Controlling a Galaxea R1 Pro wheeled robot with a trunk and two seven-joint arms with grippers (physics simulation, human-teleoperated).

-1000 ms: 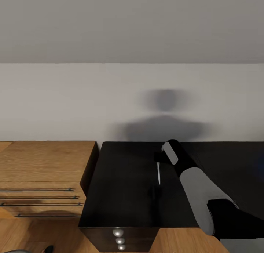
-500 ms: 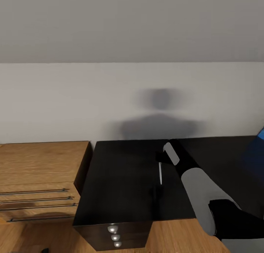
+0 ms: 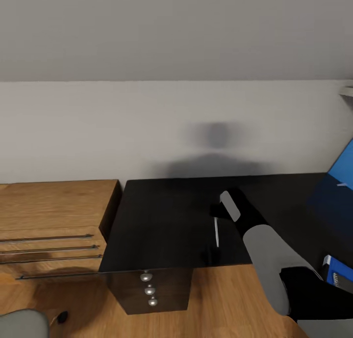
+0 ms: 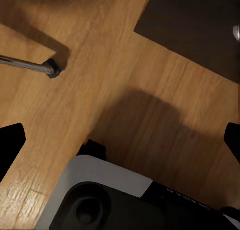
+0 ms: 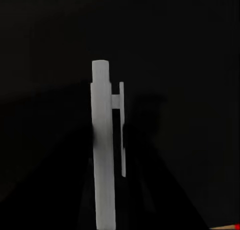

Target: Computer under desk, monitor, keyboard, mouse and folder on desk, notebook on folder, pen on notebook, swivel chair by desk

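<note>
Reaching over the desk (image 3: 166,215) — right claw (image 3: 219,214) pinching the pen (image 3: 216,232), tip down.

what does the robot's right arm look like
In the head view the right arm has a smooth light grey forearm shell between black sections: a black elbow cover nearer the body and a black wrist with a pale grey rounded panel leading to the right gripper. No cables or markings show.

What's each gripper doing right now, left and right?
Left: open, fingers spread over the wooden floor, holding nothing.
Right gripper: shut on the pen.
</note>
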